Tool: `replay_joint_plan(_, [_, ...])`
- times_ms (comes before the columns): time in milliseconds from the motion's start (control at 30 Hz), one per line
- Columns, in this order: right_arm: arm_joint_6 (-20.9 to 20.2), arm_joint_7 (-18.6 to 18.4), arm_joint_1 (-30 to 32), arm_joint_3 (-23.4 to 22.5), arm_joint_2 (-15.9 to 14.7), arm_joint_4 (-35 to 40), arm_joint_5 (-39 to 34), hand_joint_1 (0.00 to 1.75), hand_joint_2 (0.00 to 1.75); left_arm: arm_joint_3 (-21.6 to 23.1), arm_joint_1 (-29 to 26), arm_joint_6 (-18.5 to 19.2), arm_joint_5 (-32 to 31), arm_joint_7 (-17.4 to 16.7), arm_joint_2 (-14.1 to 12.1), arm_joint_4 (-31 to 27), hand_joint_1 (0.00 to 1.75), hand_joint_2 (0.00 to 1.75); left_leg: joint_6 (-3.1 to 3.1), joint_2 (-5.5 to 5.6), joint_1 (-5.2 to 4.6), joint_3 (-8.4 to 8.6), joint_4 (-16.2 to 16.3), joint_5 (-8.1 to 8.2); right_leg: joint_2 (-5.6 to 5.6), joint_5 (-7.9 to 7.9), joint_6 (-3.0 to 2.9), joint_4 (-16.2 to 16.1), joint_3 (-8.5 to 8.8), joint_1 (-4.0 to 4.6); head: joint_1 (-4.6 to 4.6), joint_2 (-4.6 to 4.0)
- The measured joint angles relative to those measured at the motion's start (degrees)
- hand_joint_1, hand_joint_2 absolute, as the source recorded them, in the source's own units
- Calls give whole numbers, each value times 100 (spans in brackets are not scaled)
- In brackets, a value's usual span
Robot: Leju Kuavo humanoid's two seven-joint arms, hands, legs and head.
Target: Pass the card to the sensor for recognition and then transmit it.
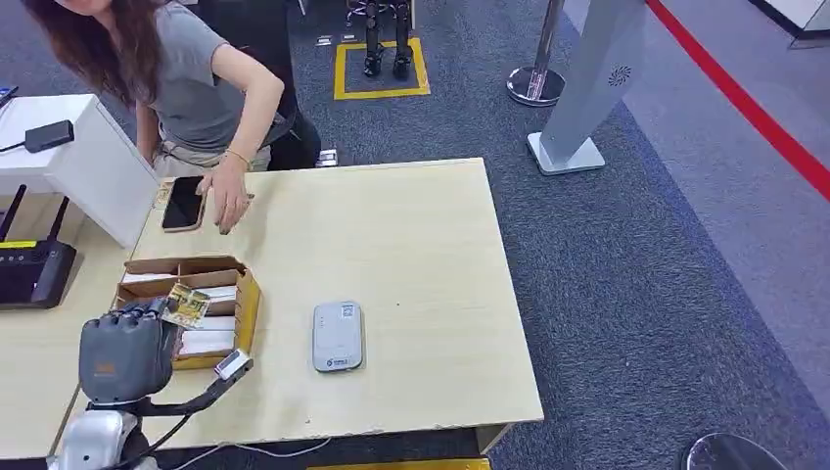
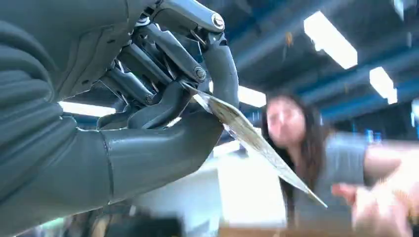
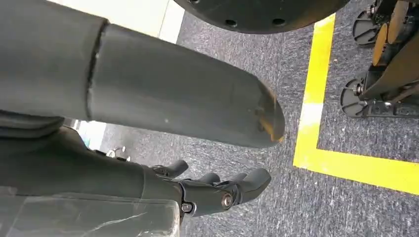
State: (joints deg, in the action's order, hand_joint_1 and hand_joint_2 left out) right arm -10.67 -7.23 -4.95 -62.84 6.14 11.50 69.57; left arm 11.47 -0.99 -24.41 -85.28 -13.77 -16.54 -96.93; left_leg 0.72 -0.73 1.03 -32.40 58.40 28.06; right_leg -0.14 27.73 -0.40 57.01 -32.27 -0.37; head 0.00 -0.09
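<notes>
Card and hand sit together at the near left of the pale wooden bench (image 1: 411,235): the robot's grey left hand (image 1: 127,351) pinches a thin printed card (image 1: 186,305) between its thick thumb and darker fingers (image 2: 222,64), and the card sticks out past the fingertips, tilted, just above the open brown cardboard box (image 1: 191,311) with its white stacks of cards inside. The left wrist view shows the same grip from close behind (the card seen almost edge-on, slanting away from the thumb). The flat grey rectangular sensor (image 1: 338,336) lies on the bench to the right of the box, apart from the card and the hand. At the far left corner of the bench a person in a grey shirt (image 1: 196,78) leans over, with one hand (image 1: 227,191) resting on the wood just beside a black smartphone (image 1: 183,203). A black router with antennas (image 1: 34,264) stands further left. The right hand (image 3: 217,190) hangs over grey carpet (image 3: 276,74) beside a yellow floor line (image 3: 316,98), its fingers slightly curled, apart and holding nothing.
</notes>
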Motion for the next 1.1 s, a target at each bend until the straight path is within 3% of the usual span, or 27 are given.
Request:
replay_joint_plan(167, [4,-7,-4,0,0,0,2,0,0,96,410,208,322,92,-195,-677,175,175,-2,3,0,-1,0,-3,-3,-1,0,0,2,0,2,0])
replay_joint_plan(300, [-26,20,-10,39,0,0,103,0,0,99,939,539,502,118,-376,-766,175,175,3,4,0,-1,0,-7,-5,-3,-1,2,2,0,2,0])
replay_joint_plan(400, [-98,-7,-65,146,0,0,249,0,0,38,1650,700,422,218,-665,-163,175,175,7,4,1,0,0,-18,-4,-9,-10,5,1,0,0,0])
replay_joint_plan(567, [-116,-96,-186,266,0,0,313,0,0,-39,2528,135,118,448,-966,1388,175,175,15,-1,2,4,0,-26,5,-13,-16,13,-1,1,0,0])
replay_joint_plan(667, [-116,-101,-205,297,0,0,313,0,0,-43,2769,48,78,468,-1043,1914,175,175,15,1,2,2,0,-26,4,-13,-16,13,-1,1,0,0])
replay_joint_plan(867, [-125,-98,-201,315,0,-2,304,0,0,-43,2993,83,83,466,-1078,2495,175,175,14,1,1,-2,0,-24,4,-12,-15,9,-3,0,2,0])
replay_joint_plan(1100, [-125,-98,-201,315,0,-4,304,0,0,-43,2998,80,83,466,-1078,2515,175,175,14,1,1,-2,0,-24,4,-12,-15,9,-3,0,2,0])
